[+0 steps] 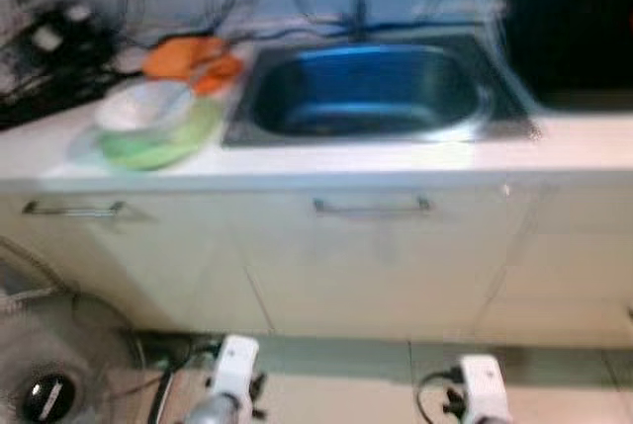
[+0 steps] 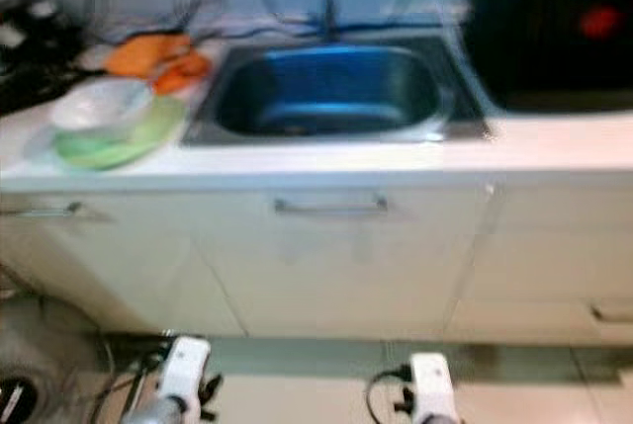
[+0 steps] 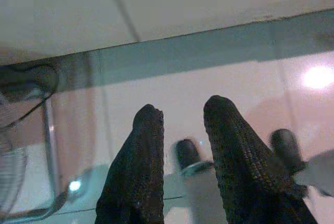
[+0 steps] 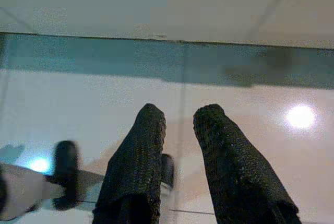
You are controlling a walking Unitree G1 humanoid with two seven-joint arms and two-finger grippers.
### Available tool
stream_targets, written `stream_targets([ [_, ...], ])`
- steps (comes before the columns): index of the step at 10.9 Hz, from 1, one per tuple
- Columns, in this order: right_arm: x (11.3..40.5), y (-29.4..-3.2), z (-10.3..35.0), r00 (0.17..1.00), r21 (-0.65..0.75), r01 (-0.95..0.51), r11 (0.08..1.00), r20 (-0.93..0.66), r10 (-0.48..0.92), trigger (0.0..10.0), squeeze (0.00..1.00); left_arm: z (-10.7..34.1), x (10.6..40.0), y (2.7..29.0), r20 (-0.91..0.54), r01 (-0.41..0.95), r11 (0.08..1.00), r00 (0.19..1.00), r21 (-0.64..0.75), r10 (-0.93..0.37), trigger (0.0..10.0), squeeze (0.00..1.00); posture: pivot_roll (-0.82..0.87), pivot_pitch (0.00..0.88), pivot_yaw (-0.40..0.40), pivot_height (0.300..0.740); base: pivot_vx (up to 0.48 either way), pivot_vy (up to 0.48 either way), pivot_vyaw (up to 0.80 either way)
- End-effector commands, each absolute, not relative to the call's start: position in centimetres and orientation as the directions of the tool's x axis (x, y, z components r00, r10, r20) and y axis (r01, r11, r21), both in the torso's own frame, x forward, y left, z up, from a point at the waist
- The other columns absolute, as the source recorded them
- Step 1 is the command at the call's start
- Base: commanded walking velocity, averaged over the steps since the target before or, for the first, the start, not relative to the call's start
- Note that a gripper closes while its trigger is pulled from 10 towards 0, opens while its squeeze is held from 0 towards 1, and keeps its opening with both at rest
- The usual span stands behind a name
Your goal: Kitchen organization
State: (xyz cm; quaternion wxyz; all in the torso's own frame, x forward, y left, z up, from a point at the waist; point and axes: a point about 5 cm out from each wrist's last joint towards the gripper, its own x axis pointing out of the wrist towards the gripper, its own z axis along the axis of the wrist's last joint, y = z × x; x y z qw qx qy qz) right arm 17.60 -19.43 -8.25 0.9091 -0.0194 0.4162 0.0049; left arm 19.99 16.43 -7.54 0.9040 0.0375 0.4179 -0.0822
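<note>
Sink (image 1: 366, 93), a rounded steel basin with a dark blue sheen, is set into the pale counter (image 1: 554, 147) above cream cabinet doors with slim metal handles (image 1: 372, 207); just beside it, on the robot's left, a white bowl (image 1: 143, 106) is stacked on a green plate (image 1: 163, 142), orange cloth (image 1: 188, 60) behind. Both arms are hung low over glossy floor tiles (image 3: 156, 93). The left pincer (image 3: 180, 130) and right pincer (image 4: 179, 127) are held empty, textured black fingers slightly parted.
</note>
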Motion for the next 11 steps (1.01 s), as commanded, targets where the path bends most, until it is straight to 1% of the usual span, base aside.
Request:
stream_targets([
  [1, 17.58, -18.72, -8.34, 0.653, -0.015, -0.041, 0.999, -0.758, 0.016, 10.0, 0.0, -7.68, 19.7, 16.96, -0.771, 0.173, 0.985, 0.628, 0.008, -0.104, 10.0, 0.0, 0.01, 0.06, 0.104, 0.74, 0.289, 0.0, 0.0],
  [6, 17.59, -18.77, -8.33, 0.654, -0.014, -0.039, 0.999, -0.756, 0.015, 10.0, 0.0, -7.65, 19.74, 16.91, -0.768, 0.176, 0.984, 0.631, 0.008, -0.106, 10.0, 0.0, 0.01, 0.059, 0.105, 0.74, 0.279, 0.0, 0.0],
  [11, 17.58, -18.78, -8.32, 0.654, -0.016, -0.053, 0.998, -0.756, 0.023, 10.0, 0.0, -7.71, 19.65, 16.82, -0.772, 0.177, 0.984, 0.626, 0.001, -0.111, 10.0, 0.0, -0.01, 0.039, 0.097, 0.74, 0.0, 0.0, 0.0],
])
